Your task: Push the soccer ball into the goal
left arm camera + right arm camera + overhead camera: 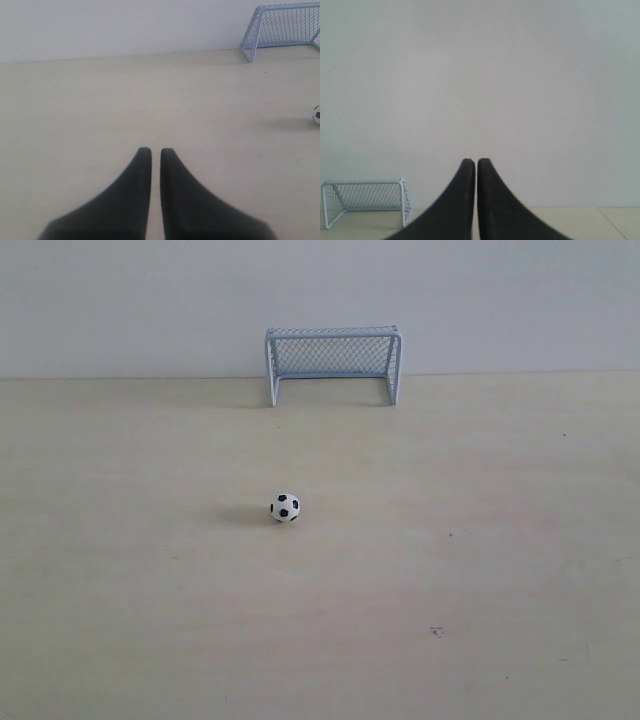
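Our left claw (155, 152) and right claw (476, 162) sit almost closed, empty; we judge the soccer ball (316, 114) ahead-aside of the left, the goal (287, 27) beyond.

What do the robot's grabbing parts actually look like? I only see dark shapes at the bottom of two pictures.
The left gripper and right gripper look alike: two plain matte black fingers, broad at the base, curving in to slim rounded tips like horns. No cables, markings or arm bodies show in any view.
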`<state>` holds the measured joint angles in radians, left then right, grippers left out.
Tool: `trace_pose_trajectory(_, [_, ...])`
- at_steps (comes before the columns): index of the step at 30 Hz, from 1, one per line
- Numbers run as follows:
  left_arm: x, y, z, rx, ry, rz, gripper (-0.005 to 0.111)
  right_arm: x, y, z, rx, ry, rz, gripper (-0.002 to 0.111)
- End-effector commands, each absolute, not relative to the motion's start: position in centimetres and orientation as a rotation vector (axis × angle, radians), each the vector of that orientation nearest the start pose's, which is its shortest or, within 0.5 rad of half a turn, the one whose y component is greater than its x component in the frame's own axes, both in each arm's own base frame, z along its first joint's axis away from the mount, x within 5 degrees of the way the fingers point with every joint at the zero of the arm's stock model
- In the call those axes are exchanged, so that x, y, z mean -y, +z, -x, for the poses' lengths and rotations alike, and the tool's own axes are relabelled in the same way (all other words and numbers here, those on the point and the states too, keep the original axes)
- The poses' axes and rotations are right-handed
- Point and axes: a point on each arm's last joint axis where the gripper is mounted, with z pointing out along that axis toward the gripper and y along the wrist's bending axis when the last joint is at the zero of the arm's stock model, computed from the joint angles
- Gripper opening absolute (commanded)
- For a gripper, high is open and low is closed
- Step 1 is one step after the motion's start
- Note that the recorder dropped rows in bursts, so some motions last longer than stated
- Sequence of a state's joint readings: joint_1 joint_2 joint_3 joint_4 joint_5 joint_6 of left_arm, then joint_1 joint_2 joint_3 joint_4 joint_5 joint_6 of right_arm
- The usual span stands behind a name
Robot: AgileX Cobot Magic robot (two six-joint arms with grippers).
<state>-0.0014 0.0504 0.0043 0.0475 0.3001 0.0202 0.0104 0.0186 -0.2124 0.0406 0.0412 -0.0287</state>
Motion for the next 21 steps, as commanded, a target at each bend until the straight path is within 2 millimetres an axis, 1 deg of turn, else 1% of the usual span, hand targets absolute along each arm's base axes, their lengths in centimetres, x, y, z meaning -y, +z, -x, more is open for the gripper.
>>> trace_pose_trajectory(1, [-0.1,18.4,-5.8,-1.82,0.038,-0.044,0.006,-0.1,29.2,-4.5,-1.379,0.04,-0.017,0.0])
trace_pose_trajectory(6, [-0.1,18.4,-5.8,-1.82,0.038,-0.044,0.006,-0.1,30.0,-5.4,-1.52,0.04,-0.012,0.0])
trace_pose_trajectory(11, [-0.1,18.4,-5.8,-1.82,0.038,-0.044,0.006,-0.2,31.5,-6.5,-1.604,0.042,-0.011,0.0])
trace_pose_trajectory(15, [-0.1,18.4,-5.8,-1.82,0.038,-0.044,0.006,-0.2,32.5,-8.1,-1.688,0.018,0.017,0.0])
trace_pose_trajectory(21, [-0.1,18.4,-5.8,-1.82,0.038,-0.044,0.006,-0.2,33.7,-10.1,-1.738,-0.02,0.063,0.0])
